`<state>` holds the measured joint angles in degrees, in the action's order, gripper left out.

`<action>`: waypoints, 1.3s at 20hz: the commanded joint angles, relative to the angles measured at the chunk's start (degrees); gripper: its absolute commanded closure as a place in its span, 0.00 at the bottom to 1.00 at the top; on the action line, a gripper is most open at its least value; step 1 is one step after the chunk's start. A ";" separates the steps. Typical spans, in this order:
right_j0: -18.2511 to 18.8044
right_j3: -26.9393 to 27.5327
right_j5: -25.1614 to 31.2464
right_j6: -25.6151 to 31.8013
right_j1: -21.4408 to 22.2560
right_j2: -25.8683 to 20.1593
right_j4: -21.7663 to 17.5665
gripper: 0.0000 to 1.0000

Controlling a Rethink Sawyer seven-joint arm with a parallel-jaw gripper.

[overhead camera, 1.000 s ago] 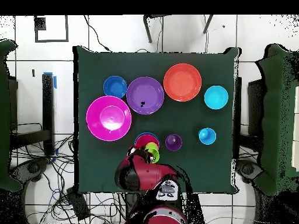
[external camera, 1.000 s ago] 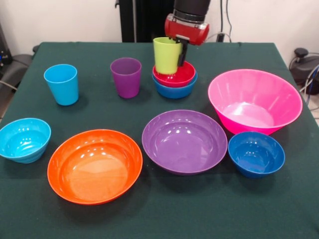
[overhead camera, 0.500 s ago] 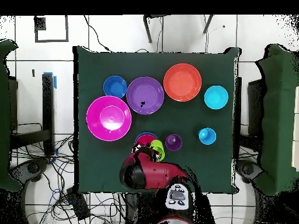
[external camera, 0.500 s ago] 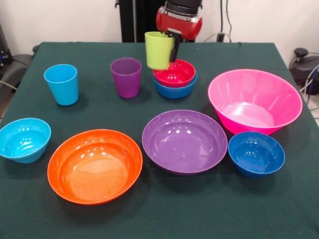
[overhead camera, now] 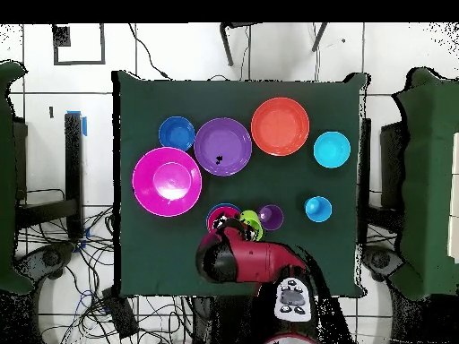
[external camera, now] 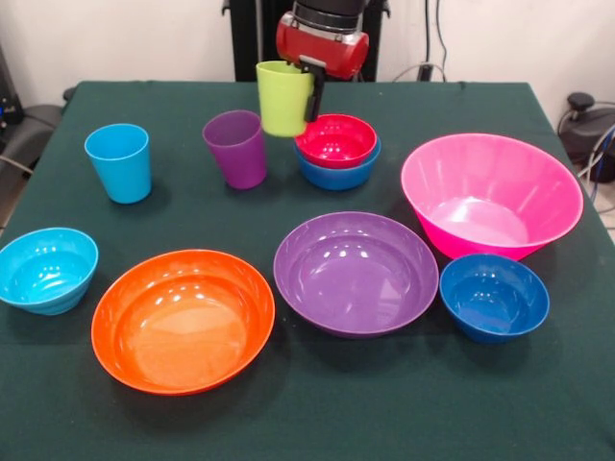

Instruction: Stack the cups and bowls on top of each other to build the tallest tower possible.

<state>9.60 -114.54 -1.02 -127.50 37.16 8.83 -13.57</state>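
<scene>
Pincer (external camera: 309,84) hanging above the far middle of the tabletop (external camera: 288,413), clamping the rim of the green cup (external camera: 284,98) with one finger inside and one outside. Cup riding upright, clear of the cloth, between the purple cup (external camera: 235,147) on its left and the red bowl (external camera: 335,140) on its right. Purple cup leaning a little, standing just beside the lifted one and partly crowding the space beneath it. Red bowl nesting in a blue bowl (external camera: 336,172), the pair sitting just right of the green cup. Light blue cup (external camera: 118,161) standing well apart at far left. Pink bowl (external camera: 491,195) sitting at right, with the dark blue bowl (external camera: 494,297) touching or nearly touching its near side. Wide purple bowl (external camera: 356,272) lying in the middle, the orange bowl (external camera: 183,319) just left of it, the cyan bowl (external camera: 46,269) at the near left edge. From overhead, arm (overhead camera: 246,262) covering much of the stacked bowls, green cup (overhead camera: 250,220) showing between the red bowl (overhead camera: 220,217) and the purple cup (overhead camera: 270,216).
</scene>
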 commanded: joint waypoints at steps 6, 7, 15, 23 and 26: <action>-3.69 3.19 4.64 -1.42 -0.89 -4.82 -1.55 1.00; -4.17 3.17 4.43 -1.92 -1.08 -4.59 -1.16 1.00; -7.03 1.93 3.07 -4.80 -1.35 -3.64 0.91 1.00; -6.18 2.87 1.37 -4.56 -3.24 -4.00 0.32 1.00; -4.78 3.48 0.13 -3.91 -4.53 -4.96 -0.62 1.00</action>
<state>3.28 -114.18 -1.00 -127.50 36.48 9.05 -13.59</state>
